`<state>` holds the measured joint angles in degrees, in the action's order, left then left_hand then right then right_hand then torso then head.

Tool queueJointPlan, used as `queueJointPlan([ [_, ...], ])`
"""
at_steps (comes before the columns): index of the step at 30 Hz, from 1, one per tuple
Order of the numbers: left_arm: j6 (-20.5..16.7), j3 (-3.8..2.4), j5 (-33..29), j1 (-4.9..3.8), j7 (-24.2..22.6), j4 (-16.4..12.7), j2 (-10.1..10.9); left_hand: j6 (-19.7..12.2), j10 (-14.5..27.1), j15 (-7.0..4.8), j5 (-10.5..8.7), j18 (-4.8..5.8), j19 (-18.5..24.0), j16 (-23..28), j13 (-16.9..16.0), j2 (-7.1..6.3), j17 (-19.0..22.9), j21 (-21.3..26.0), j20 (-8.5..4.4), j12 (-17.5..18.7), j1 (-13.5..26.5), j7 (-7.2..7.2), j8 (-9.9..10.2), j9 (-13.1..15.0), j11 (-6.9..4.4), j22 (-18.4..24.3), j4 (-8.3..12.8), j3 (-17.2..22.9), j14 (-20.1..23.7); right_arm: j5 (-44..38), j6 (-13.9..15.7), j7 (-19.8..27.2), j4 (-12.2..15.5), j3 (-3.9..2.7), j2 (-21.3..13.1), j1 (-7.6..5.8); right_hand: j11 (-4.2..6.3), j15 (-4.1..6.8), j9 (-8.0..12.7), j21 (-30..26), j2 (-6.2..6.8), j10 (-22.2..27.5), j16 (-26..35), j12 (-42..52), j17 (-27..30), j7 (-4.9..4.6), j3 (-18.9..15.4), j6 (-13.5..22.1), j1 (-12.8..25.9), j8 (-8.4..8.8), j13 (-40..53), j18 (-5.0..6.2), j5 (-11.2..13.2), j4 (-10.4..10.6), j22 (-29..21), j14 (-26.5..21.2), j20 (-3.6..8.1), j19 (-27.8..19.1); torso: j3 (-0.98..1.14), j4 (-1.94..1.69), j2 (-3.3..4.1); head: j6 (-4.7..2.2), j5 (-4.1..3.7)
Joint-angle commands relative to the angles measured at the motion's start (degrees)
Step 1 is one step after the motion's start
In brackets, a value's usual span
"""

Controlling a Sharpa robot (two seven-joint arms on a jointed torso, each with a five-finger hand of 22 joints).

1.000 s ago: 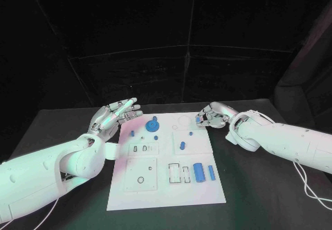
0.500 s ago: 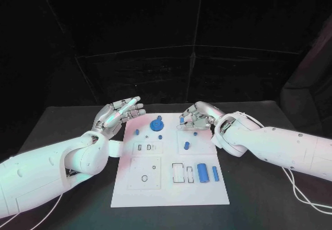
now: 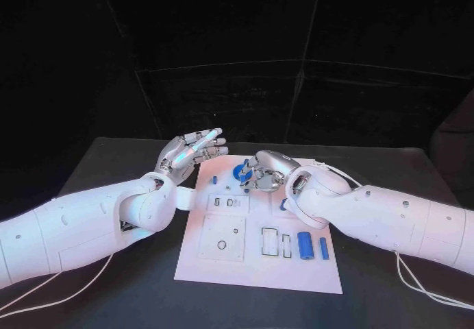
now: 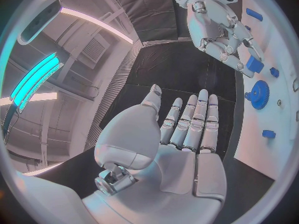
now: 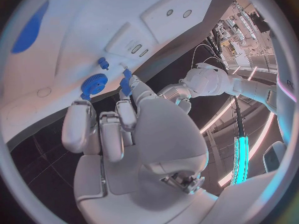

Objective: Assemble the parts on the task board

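A small blue part [image 5: 125, 86] sits pinched in the fingertips of the right hand [image 3: 265, 171], over the far end of the task board [image 3: 252, 264]. In the right wrist view its long axis runs roughly along the fingers, pointing down toward the white plate. Just beside it on the board lies the blue gear [image 5: 93, 82], with a smaller blue peg [image 5: 102, 62] close by; so the held piece is already near its neighbours, and my guess is that it wants to go straight down from the fingers into a seat there. The right hand is plainly the nearer one. The left hand [image 3: 190, 155] hovers off the board's far left edge, palm flat, fingers straight and lying close together, holding nothing. Nearer the robot, a blue cylinder [image 3: 305, 245] and a slim blue bar [image 3: 324, 248] lie side by side.
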<state>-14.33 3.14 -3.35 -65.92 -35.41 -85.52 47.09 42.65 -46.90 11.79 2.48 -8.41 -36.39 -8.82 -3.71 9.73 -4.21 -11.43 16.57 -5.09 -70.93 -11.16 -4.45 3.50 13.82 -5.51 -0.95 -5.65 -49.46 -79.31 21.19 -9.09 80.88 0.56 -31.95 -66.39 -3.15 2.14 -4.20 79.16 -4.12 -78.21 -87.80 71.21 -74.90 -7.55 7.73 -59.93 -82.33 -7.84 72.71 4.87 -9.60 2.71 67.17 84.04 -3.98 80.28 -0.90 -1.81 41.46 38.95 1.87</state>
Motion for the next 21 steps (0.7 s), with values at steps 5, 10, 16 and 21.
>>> queueJointPlan([
  [5, -0.1, -0.03, -0.2, -0.15, -0.5, 0.3, -0.3, 0.1, -0.3, -0.07, 0.31, -0.44, 0.1, 0.2, 0.0, 0.62, 0.0, 0.0, 0.02, 0.3, 0.1, -5.40, 0.2, 0.0, 0.04, 0.1, 0.2, 0.3, -0.4, -5.6, -3.1, -4.0, -0.5, 0.01, 2.0, 1.02, 1.65, 0.42, -0.6, 0.2, -0.06, -1.2, 0.1, -0.4, -10.7, 1.16, 0.9, -1.8, 0.5, -0.07, 0.0, -0.38, -0.2, 0.2, -0.1, 5.0, 0.40, -0.2, 0.05, 0.11, 0.01, 0.51, 0.79],
  [10, -0.1, -0.03, -0.2, -0.15, -0.6, 0.5, -0.5, 0.1, -0.3, -0.07, 0.31, -0.44, 0.1, 0.2, 0.0, 0.62, 0.0, 0.0, 0.02, 0.3, 0.1, -5.40, 0.2, 0.0, 0.04, 0.1, 0.2, 0.3, -0.4, -6.7, -3.5, -4.4, -0.6, 0.01, 2.7, 1.79, 1.65, 0.42, -0.6, 0.2, -0.05, -1.2, 0.1, -0.4, -10.7, 1.16, 0.9, -1.8, 0.5, -0.06, 0.0, -0.37, -0.2, 0.2, -0.1, 5.0, 0.40, -0.2, 0.14, 0.11, 0.06, 0.79, 0.97],
  [16, -0.1, -0.03, -0.2, -0.15, -0.6, 0.7, -0.7, 0.1, -0.3, -0.07, 0.31, -0.44, 0.1, 0.2, 0.0, 0.62, 0.0, 0.0, 0.02, 0.3, 0.1, -5.40, 0.2, 0.0, 0.04, 0.1, 0.2, 0.3, -0.4, -7.8, -3.8, -4.7, -0.5, 0.02, 3.0, 2.45, 1.65, 0.41, -0.6, 0.2, -0.01, -1.2, 0.1, -0.4, -10.7, 1.15, 1.0, -1.9, 0.5, -0.05, 0.0, -0.37, -0.2, 0.2, -0.1, 5.0, 0.40, -0.2, 0.10, 0.06, 0.00, 0.95, 0.81],
  [21, 0.0, -0.03, -0.2, -0.15, -0.5, 0.7, -0.8, 0.1, -0.3, -0.07, 0.31, -0.44, 0.1, 0.2, 0.0, 0.62, 0.0, 0.0, 0.02, 0.3, 0.1, -5.40, 0.2, 0.0, 0.04, 0.1, 0.2, 0.3, -0.4, -8.2, -4.0, -4.8, -0.6, 0.04, 3.1, 2.70, 1.65, 0.41, -0.6, 0.2, 0.01, -1.2, 0.1, -0.4, -10.7, 1.15, 1.0, -1.9, 0.5, -0.05, 0.0, -0.37, -0.3, 0.2, -0.2, 5.0, 0.40, -0.2, 0.12, 0.13, -0.01, 1.02, 0.82],
])
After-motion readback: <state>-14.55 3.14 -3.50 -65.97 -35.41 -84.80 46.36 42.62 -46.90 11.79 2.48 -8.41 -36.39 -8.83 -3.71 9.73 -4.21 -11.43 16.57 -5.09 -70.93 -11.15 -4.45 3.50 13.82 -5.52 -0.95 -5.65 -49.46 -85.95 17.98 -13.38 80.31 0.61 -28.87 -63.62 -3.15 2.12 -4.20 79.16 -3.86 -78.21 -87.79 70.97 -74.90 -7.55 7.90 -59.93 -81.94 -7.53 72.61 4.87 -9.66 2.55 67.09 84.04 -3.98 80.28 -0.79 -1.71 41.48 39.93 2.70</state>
